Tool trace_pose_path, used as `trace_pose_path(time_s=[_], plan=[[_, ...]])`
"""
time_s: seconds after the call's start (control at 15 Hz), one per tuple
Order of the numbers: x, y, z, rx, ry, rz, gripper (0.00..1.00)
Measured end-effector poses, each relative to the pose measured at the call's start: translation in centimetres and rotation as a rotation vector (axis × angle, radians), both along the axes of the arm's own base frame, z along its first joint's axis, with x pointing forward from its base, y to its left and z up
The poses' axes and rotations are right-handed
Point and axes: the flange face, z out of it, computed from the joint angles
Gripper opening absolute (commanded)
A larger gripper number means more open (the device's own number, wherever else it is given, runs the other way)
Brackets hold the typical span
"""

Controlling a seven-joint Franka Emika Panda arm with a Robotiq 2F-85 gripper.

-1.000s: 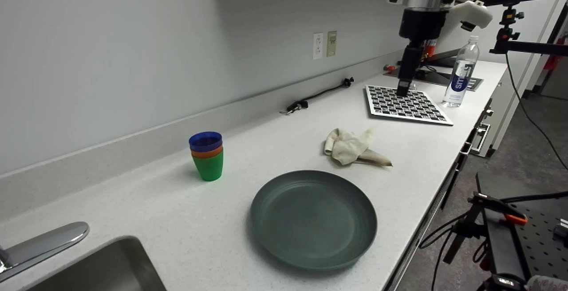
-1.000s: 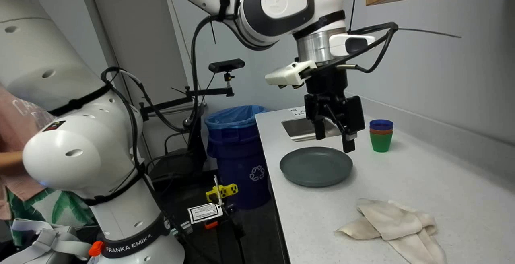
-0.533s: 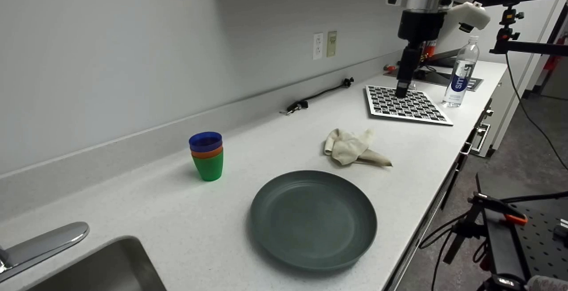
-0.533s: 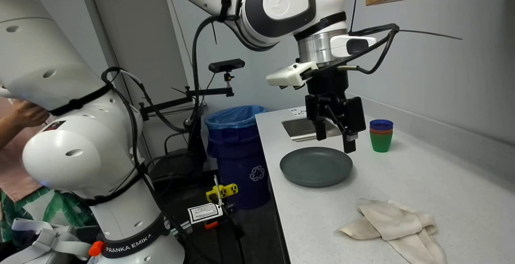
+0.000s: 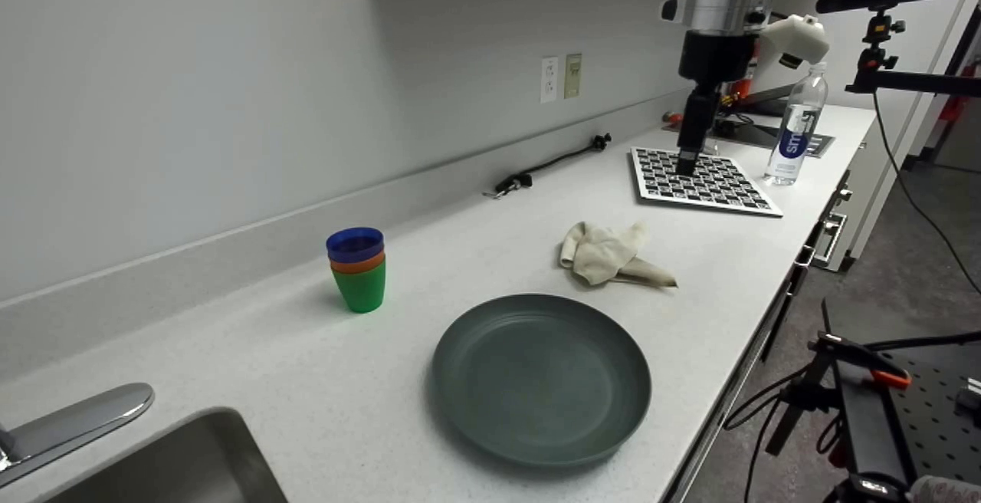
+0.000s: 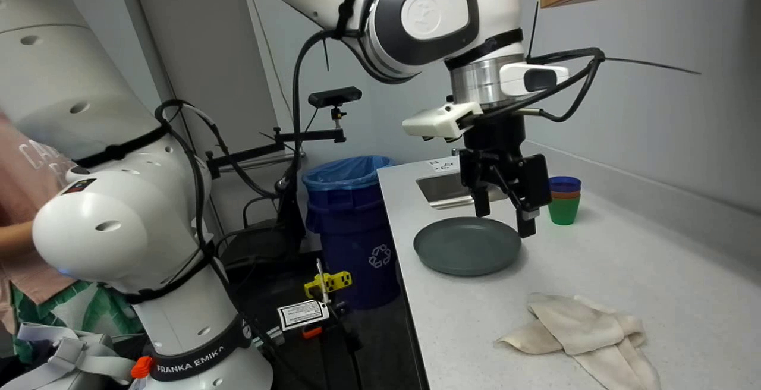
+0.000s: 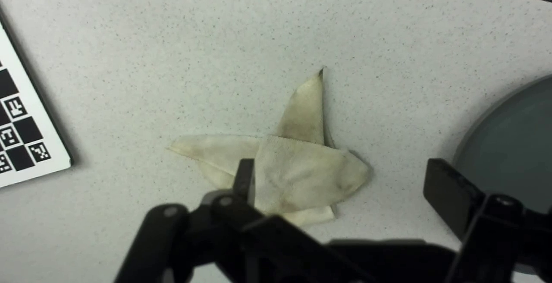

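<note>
The jaws stand wide apart, with nothing held between them. In the wrist view, the gripper (image 7: 338, 177) enters from the bottom edge, with one finger (image 7: 244, 177) left of centre and its counterpart at the right. The cloth (image 7: 302, 171) lies near the centre of the frame on the speckled countertop (image 7: 129, 37). It is folded over itself, with one pointed corner directed toward the top edge. The left-hand finger overlaps the cloth in the line of sight. The right-hand finger overlaps the rim of the dark plate (image 7: 509, 145), which the right edge of the frame cuts off. A checkered board (image 7: 26, 132) is partly visible at the left edge.

In an exterior view, the gripper hangs at upper right, fingers downward, in front of the board as seen by the camera. The cloth lies right of centre, above the plate and apart from it. Nested cups (image 5: 362, 284), blue, orange and green from top to bottom, stand left of centre. A bottle (image 5: 793, 139) stands upright at upper right, beside the board. A sink (image 5: 222, 442) occupies the lower left corner.

In an exterior view, the cloth lies at lower right. A lined bin (image 6: 351, 241) stands near the centre.
</note>
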Motion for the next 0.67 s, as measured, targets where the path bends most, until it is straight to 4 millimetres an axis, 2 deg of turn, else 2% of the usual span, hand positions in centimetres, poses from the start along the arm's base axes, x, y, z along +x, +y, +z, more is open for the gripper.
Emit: trace_pose_path(time_s=[0.2, 0.67], plan=[[1.4, -1.3, -2.3, -0.01, 0.005, -0.012, 1.0], [5.1, -4.8, -9.1, -0.002, 0.025, -0.011, 1.0]])
